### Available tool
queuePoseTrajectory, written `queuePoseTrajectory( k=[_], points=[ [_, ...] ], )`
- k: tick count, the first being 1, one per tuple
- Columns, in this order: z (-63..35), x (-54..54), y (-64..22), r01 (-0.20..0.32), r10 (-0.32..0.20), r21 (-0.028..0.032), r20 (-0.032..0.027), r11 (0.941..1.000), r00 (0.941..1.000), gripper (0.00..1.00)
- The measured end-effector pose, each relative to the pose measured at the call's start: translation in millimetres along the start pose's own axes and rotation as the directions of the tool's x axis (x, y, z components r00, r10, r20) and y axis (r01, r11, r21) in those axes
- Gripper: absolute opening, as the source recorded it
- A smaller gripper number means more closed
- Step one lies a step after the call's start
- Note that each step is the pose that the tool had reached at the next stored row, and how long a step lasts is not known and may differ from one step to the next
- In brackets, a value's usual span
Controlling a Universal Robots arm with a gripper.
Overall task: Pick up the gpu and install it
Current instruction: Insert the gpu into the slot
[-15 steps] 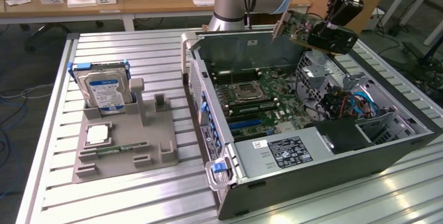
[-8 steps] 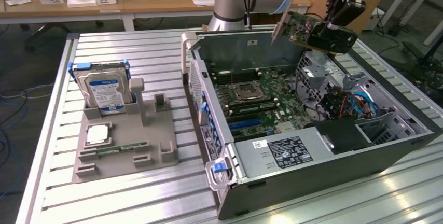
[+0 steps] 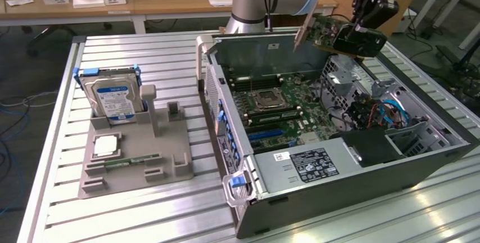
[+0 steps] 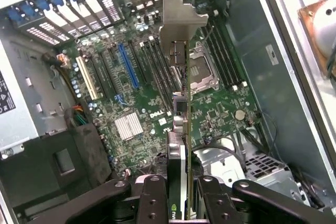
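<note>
The gpu [image 3: 321,29] hangs in the air above the far rim of the open computer case [image 3: 360,170], with its green board and metal bracket tilted. My gripper [image 3: 343,39] is shut on one end of it. The wrist view looks along the gpu [image 4: 181,129] edge-on: its silver bracket [image 4: 177,19] points away from the camera, and my gripper [image 4: 181,205] clamps it between two black fingers [image 4: 152,200]. Well below the card lies the motherboard [image 4: 147,103] with its blue slot [image 4: 127,65]. The card touches nothing in the case.
A grey fixture [image 3: 135,164] on the exterior view's left holds a blue-labelled hard drive [image 3: 112,98], a processor [image 3: 105,144] and a green memory stick [image 3: 131,161]. Inside the case are drive cages and blue cables [image 3: 390,111] and a power supply [image 3: 311,164]. A cluttered desk [image 3: 150,1] stands behind.
</note>
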State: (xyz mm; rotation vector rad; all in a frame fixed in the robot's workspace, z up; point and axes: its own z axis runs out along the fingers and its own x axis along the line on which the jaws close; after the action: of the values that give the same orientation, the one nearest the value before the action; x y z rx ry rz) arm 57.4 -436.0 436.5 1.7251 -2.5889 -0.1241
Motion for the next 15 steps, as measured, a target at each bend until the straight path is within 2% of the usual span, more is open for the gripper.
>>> queuePoseTrajectory(
  k=[3,15],
  points=[
    [0.0,0.0,0.0,0.021,-0.021,-0.0004,-0.0017,0.9998,0.9998,0.27],
    [0.0,0.0,0.0,0.022,-0.022,-0.0004,-0.0018,0.9998,0.9998,0.27]
  ],
)
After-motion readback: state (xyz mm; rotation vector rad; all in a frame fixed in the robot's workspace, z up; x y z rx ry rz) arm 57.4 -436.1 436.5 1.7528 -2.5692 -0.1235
